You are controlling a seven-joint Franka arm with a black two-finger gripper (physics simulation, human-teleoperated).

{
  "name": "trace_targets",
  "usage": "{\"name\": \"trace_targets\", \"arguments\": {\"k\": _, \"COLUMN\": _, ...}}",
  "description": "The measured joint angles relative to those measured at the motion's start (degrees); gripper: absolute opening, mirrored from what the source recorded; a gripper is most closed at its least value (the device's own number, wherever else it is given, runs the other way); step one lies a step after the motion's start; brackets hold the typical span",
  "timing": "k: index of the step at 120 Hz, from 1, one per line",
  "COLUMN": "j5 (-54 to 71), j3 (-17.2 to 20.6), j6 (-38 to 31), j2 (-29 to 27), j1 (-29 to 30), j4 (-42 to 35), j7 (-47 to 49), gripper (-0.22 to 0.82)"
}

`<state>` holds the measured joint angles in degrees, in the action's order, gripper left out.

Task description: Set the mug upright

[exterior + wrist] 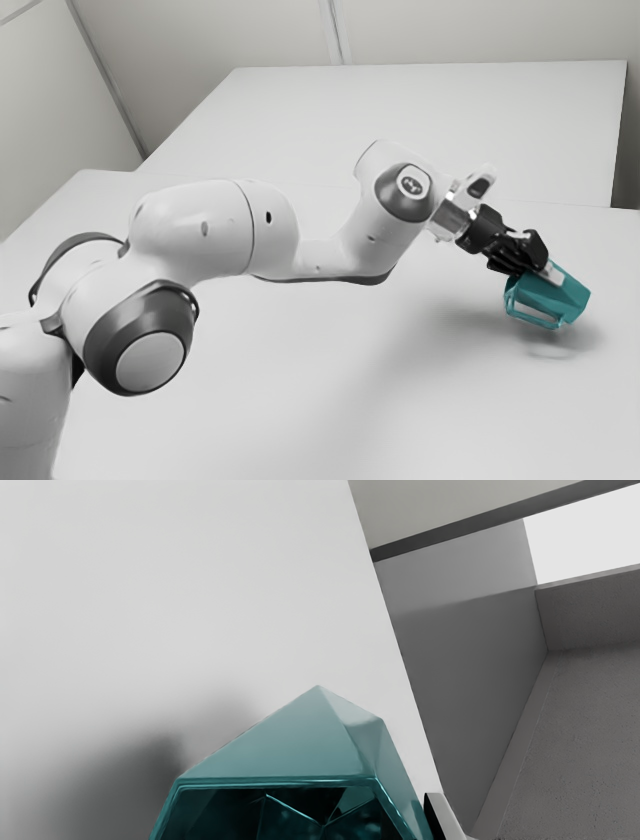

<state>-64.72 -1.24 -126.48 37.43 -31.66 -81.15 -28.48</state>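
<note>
Exterior view: Your pincer (549, 274) is at the end of the arm (215, 225), pointed obliquely down toward the table (250, 410). It is clamped on the teal mug (567, 298), with a light-coloured finger (553, 275) against the mug's outer wall. The mug is the only container to inspect here; its contents cannot be read from this side. Its body extends beyond the pincer's tips, away from the arm, and is tilted, not upright — mouth toward the pincer, base outward. The open-loop handle (536, 322) is on the side nearer the table, lower than the pincer's tips. The mug is raised off the tabletop, above a soft shadow. Behind the arm you have a second pale table (420, 115) and a light wall (210, 35).

Wrist view: You look into the mouth of the mug, with the rim (280, 781) facing your camera. The interior (225, 817) is dark teal with brighter edges and reflections; its deeper part is too dark to identify contents. The faceted outer wall extends past the rim, away from the pincer. One finger is beside that wall — the opposite one is hidden. A dark shadow (155, 760) falls on the tabletop beyond the mug.
</note>
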Motion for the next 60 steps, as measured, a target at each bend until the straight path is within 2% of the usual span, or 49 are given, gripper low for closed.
{"name": "trace_targets", "arguments": {"k": 15, "j5": 5.9, "j3": 0.79, "j6": 0.31, "j2": -3.53, "j1": 2.27, "j4": -3.13, "j7": 1.28, "gripper": -0.17}}
{"name": "trace_targets", "arguments": {"k": 60, "j5": 26.25, "j3": 7.96, "j6": 0.77, "j2": -16.92, "j1": 12.15, "j4": -16.1, "j7": 7.59, "gripper": -0.17}}
